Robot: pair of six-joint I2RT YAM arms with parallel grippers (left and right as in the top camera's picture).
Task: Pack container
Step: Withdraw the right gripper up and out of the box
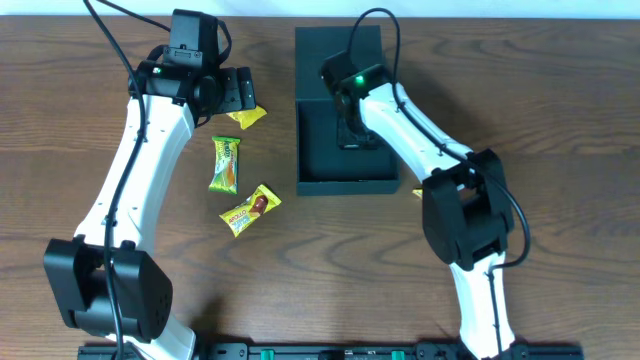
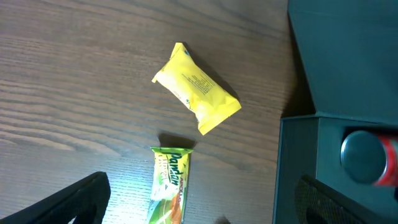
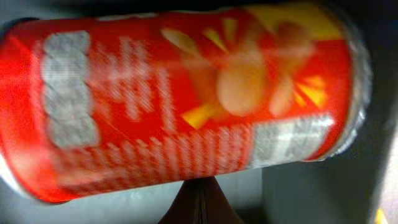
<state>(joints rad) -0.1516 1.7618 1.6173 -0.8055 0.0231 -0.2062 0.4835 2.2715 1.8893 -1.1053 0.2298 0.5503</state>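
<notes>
The dark teal container [image 1: 320, 160] stands open at the middle of the table, its flap lid [image 1: 335, 55] folded back. My right gripper [image 1: 353, 130] reaches down inside it. In the right wrist view its fingers [image 3: 199, 193] are pressed together, their tip against the side of a red chip can [image 3: 180, 99] lying in the box, with nothing between them. My left gripper [image 1: 236, 92] hovers open left of the box, above a plain yellow packet [image 2: 196, 87]. A green-yellow bar packet [image 2: 169, 183] lies on the table in front of the yellow one. The can's end [image 2: 367, 155] shows inside the container [image 2: 298, 162].
A third packet, yellow with red print [image 1: 249, 209], lies on the wood in front of the green bar [image 1: 225, 163]. A small yellow scrap [image 1: 417, 190] peeks out by the box's front right corner under the right arm.
</notes>
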